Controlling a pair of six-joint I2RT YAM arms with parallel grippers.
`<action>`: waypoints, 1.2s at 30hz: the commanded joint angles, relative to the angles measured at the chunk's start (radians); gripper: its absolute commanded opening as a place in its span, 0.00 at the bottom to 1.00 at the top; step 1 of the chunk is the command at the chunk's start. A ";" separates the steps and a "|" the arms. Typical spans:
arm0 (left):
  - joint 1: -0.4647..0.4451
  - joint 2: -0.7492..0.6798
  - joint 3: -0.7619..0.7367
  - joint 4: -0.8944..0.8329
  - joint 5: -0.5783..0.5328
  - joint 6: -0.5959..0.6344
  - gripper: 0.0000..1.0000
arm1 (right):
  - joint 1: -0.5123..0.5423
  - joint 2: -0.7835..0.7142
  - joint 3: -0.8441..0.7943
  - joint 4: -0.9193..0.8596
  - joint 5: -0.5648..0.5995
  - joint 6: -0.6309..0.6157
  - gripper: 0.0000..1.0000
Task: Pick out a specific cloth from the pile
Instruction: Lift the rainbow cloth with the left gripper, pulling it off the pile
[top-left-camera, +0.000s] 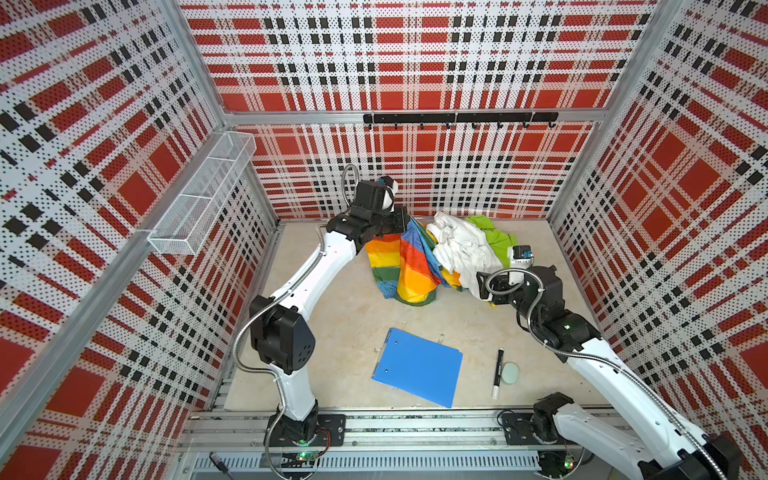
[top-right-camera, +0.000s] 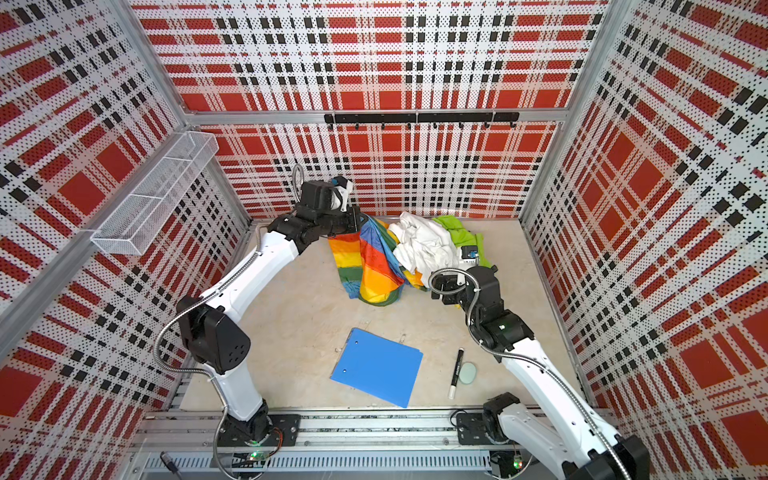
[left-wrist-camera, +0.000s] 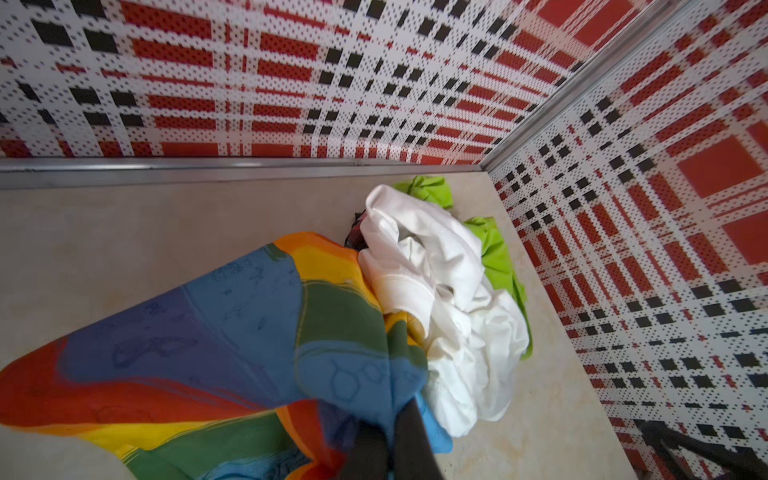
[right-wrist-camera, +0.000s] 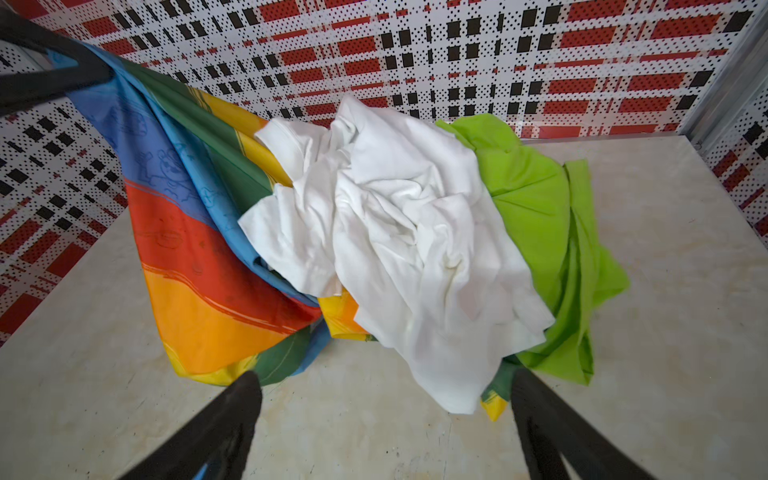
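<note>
— Where was the cloth (top-left-camera: 415, 266)?
— At the back of the table (top-left-camera: 332, 332), on the left side of the pile (top-left-camera: 461, 249). Its top was lifted, the rest hung down to the table, and part of it ran under the white cloth (right-wrist-camera: 395, 216).
— And your pincers?
— My left gripper (left-wrist-camera: 390, 440) was clamped on a blue fold of the cloth. My right gripper (right-wrist-camera: 384, 376) hovered with its jaws spread wide, just in front of the white cloth. The lime-green cloth (right-wrist-camera: 540, 208) lay beside that.

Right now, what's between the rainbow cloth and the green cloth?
A crumpled white cloth, overlapping the rainbow-striped cloth and lime-green cloth, in the right wrist view.
</note>
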 joint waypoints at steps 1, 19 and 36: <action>0.033 -0.072 0.123 0.039 0.051 0.021 0.00 | 0.000 -0.013 -0.009 0.034 0.017 0.013 1.00; -0.057 0.025 0.507 -0.180 -0.078 0.146 0.00 | 0.000 0.102 -0.058 0.163 -0.076 0.134 0.99; 0.103 -0.045 0.592 -0.054 0.150 0.075 0.00 | 0.000 0.345 -0.053 0.405 -0.169 0.207 0.94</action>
